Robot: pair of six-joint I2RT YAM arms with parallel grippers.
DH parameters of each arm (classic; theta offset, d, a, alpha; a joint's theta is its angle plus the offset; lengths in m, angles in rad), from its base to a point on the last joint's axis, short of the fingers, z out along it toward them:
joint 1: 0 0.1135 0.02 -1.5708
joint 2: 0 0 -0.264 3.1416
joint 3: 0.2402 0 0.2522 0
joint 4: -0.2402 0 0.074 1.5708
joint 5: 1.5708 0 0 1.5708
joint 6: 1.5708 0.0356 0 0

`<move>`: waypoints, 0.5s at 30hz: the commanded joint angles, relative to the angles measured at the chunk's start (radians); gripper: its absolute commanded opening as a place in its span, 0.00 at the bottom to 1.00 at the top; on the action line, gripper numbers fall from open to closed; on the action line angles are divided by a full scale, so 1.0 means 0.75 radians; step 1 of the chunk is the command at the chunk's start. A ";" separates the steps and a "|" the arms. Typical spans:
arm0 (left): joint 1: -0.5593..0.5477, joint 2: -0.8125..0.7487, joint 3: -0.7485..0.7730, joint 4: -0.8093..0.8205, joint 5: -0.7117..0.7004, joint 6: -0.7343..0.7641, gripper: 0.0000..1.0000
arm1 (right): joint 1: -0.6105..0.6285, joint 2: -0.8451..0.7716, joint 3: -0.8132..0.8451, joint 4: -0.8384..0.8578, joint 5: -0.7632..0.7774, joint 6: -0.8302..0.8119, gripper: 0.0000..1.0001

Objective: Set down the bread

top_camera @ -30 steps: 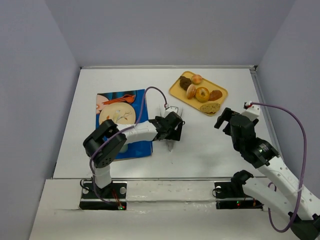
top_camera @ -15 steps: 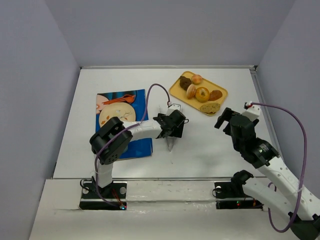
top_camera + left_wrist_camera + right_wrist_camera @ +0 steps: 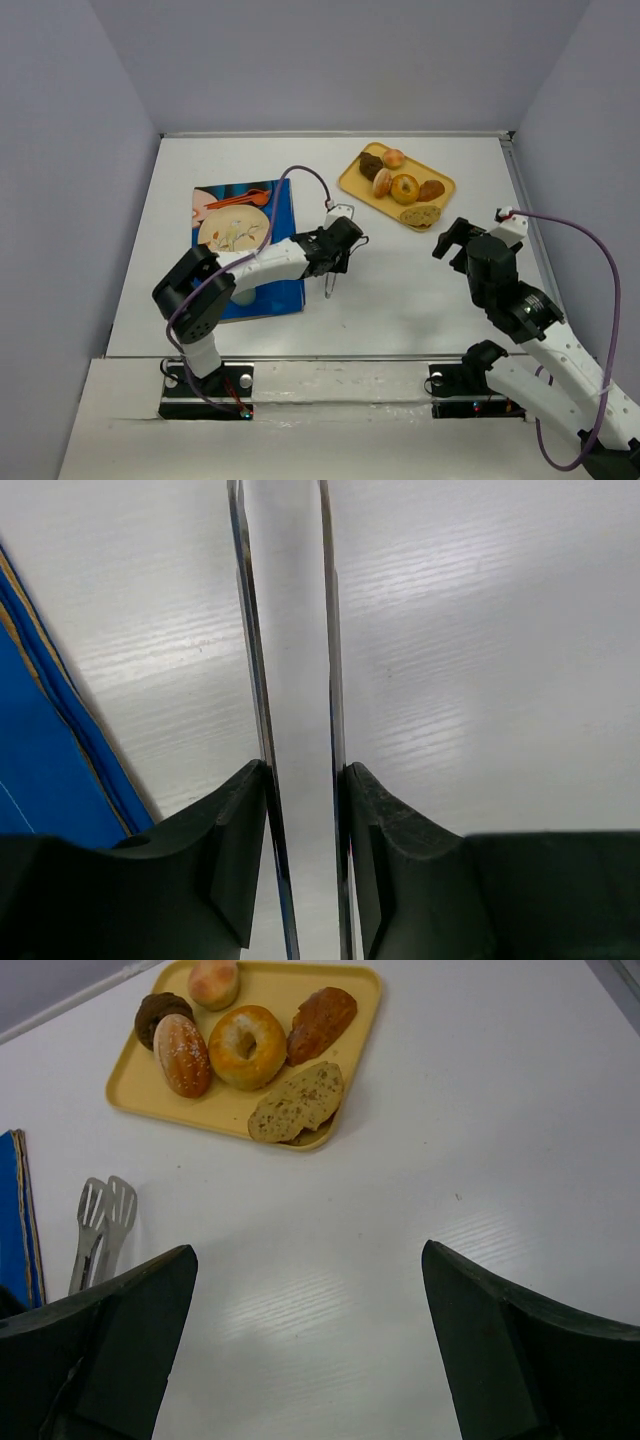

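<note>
Left wrist view doesn't give much: the left fingers (image 3: pixel 235 860) are clamped on the tongs (image 3: pixel 255 640), and all you get is the two thin metal blades running up and out of the top of the frame, tips cut off. Can't tell if the tongs touch the table (image 3: pixel 400 300). The right fingers (image 3: pixel 130 1345) are spread wide with nothing between them, only their dark inner edges showing at the bottom corners.

From above, the left arm has its elbow up near its base, with the forearm reaching right across the blue placemat (image 3: pixel 268 298). It covers a strip of the mat just near of the plate (image 3: pixel 232 230). The right arm hunches over the right side of the table, wrist aimed at the yellow tray (image 3: pixel 225 1103).

The bread (image 3: pixel 297 1102) is all on that tray, far right. There's a seeded slice at the near edge, and behind it a ring bun, a sugared roll, a dark roll, a pale roll and a brown pastry. Tongs and tray sit close together. Orange cutlery (image 3: pixel 235 198) lies at the far end of the placemat, too small to tell which pieces.
</note>
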 commanded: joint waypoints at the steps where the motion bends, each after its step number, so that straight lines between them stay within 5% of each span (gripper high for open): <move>1: -0.008 -0.237 0.018 0.033 0.018 0.054 0.46 | 0.005 -0.025 -0.008 0.050 0.034 0.010 1.00; 8: -0.006 -0.338 0.112 0.042 0.077 0.177 0.50 | 0.005 -0.005 0.000 0.056 0.004 -0.004 1.00; 15: 0.012 -0.189 0.300 0.050 0.044 0.254 0.50 | 0.005 -0.038 -0.010 0.058 -0.005 0.002 1.00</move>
